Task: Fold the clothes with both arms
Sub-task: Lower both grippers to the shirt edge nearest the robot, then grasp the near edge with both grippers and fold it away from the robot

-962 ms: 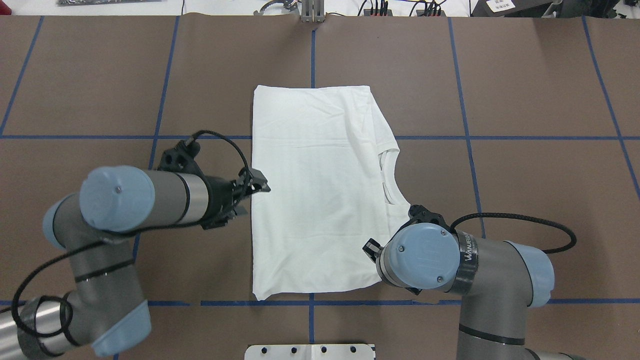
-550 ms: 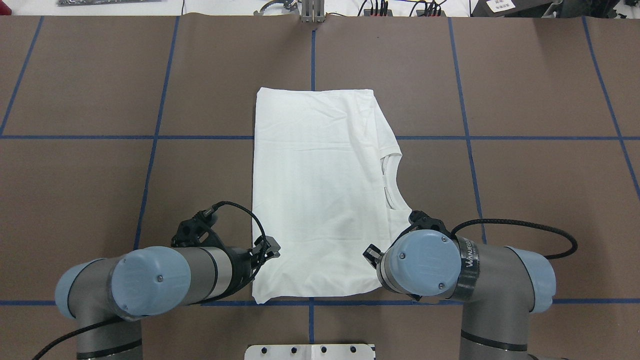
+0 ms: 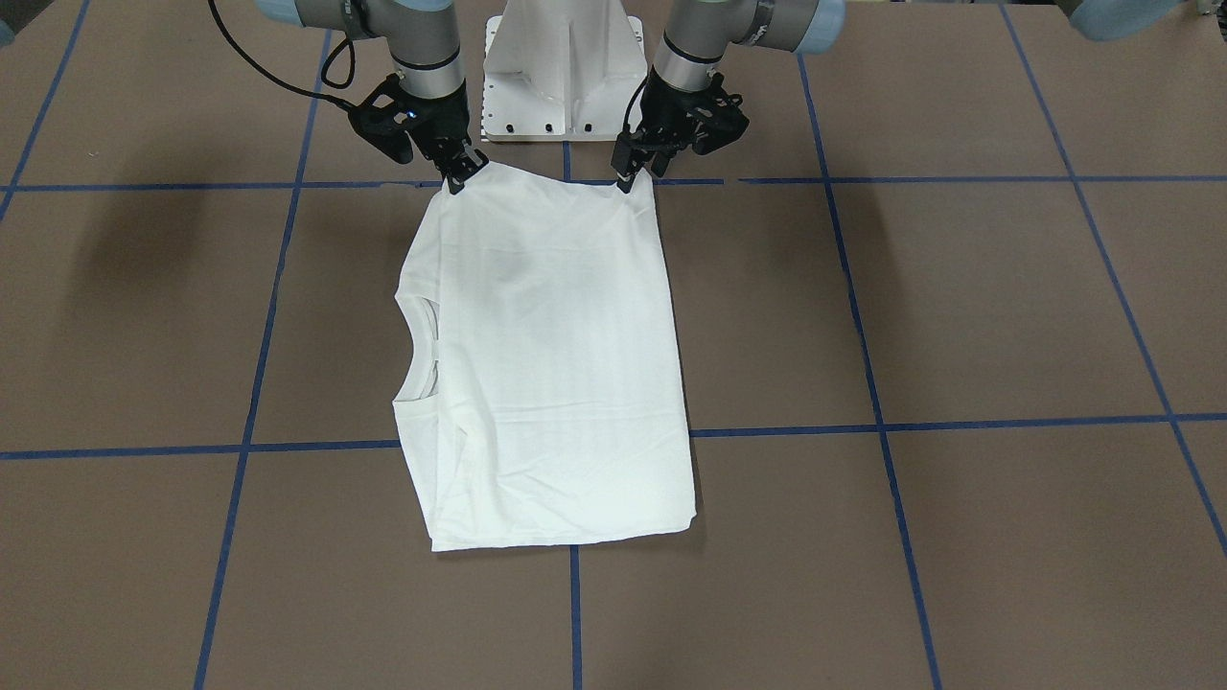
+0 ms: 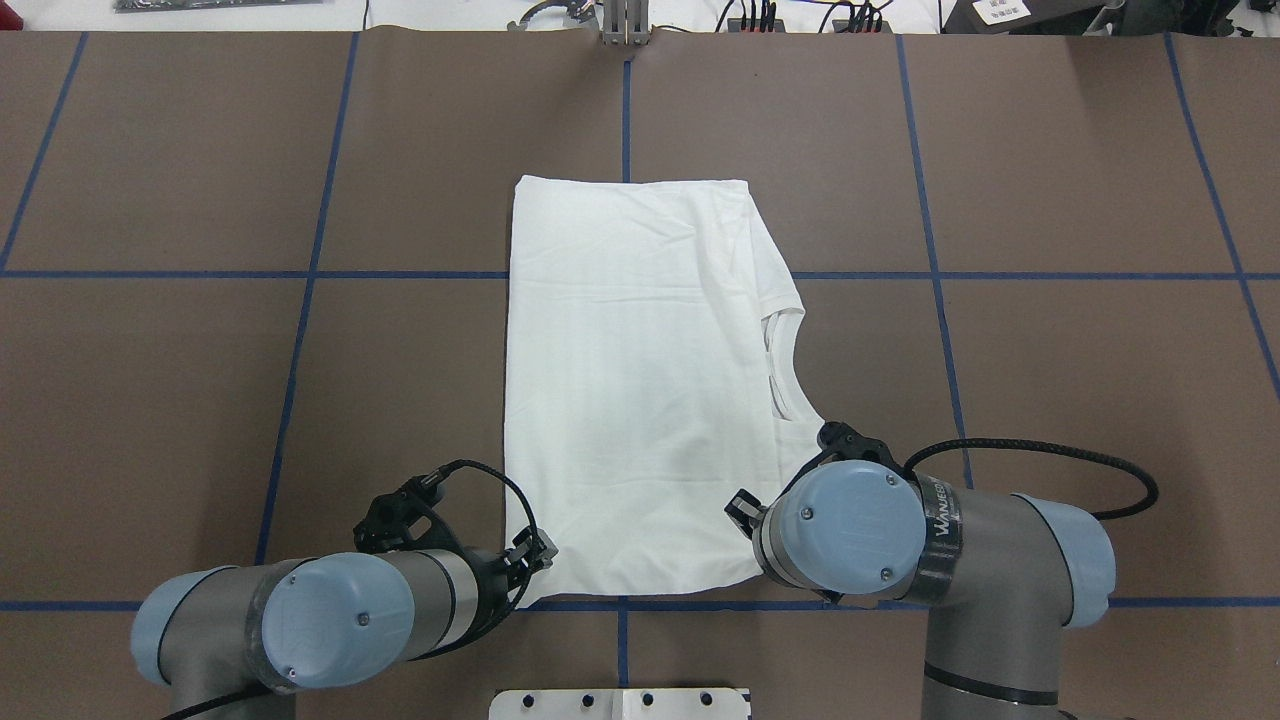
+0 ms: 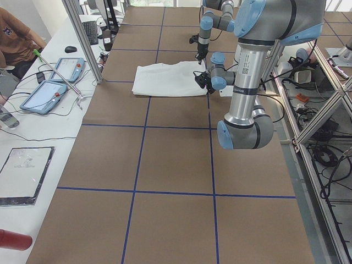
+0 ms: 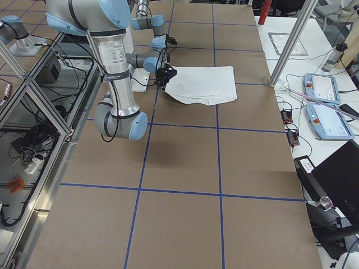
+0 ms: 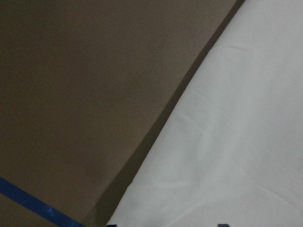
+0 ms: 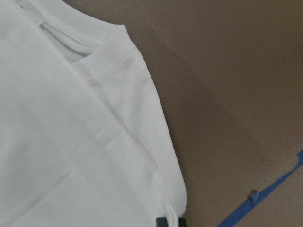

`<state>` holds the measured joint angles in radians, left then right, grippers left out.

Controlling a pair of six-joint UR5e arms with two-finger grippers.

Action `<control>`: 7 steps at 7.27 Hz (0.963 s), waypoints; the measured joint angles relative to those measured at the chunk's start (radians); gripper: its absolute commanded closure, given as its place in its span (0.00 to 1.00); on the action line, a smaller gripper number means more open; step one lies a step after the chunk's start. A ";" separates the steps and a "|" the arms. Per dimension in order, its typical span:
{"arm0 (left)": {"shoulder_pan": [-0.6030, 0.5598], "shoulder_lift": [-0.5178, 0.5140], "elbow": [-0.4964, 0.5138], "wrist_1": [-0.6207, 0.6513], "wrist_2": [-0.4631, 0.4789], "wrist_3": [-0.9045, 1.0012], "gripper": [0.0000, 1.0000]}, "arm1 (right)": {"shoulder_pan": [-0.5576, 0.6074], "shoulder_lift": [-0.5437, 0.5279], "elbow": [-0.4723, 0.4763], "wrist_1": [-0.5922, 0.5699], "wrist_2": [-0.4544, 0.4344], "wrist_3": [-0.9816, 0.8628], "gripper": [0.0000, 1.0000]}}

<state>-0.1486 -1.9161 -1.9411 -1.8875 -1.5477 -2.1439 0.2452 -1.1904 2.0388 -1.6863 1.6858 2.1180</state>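
Note:
The white T-shirt [image 3: 546, 364] lies folded into a tall rectangle on the brown table, with its ribbed neck opening [image 4: 780, 360] on the robot's right side. No text shows on it. My left gripper [image 3: 628, 177] is closing on the shirt's near left corner, which rises in a point to it. My right gripper [image 3: 458, 180] is shut on the near right corner by the shoulder. From overhead the left gripper [image 4: 535, 555] sits over that corner, and the right one is hidden under its wrist. In the right wrist view the shirt [image 8: 71, 142] edge runs down to the fingertips [image 8: 163, 221].
The white pedestal base [image 3: 561, 67] stands just behind both grippers. Blue tape lines [image 4: 930, 275] grid the brown table. Off the far edge are tablets [image 5: 55, 80], cables, an aluminium post [image 5: 82, 38] and a seated person [image 5: 16, 38].
My left arm has travelled along the shirt's left edge toward the robot, from mid-edge to the near left corner, and is closing there. The right arm has stayed put.

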 measured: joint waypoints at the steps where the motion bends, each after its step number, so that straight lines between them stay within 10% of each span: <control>1: 0.005 0.001 0.003 0.000 0.000 0.000 0.73 | 0.000 0.000 0.000 0.000 0.000 -0.001 1.00; 2: 0.007 0.001 0.005 0.001 0.000 -0.001 1.00 | 0.000 0.000 0.000 0.000 0.000 -0.001 1.00; 7: 0.011 0.014 -0.065 0.002 -0.005 0.001 1.00 | -0.035 -0.013 0.041 -0.005 0.000 0.012 1.00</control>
<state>-0.1376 -1.9025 -2.0059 -1.8857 -1.5532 -2.1425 0.2105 -1.2037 2.0796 -1.6913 1.6856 2.1303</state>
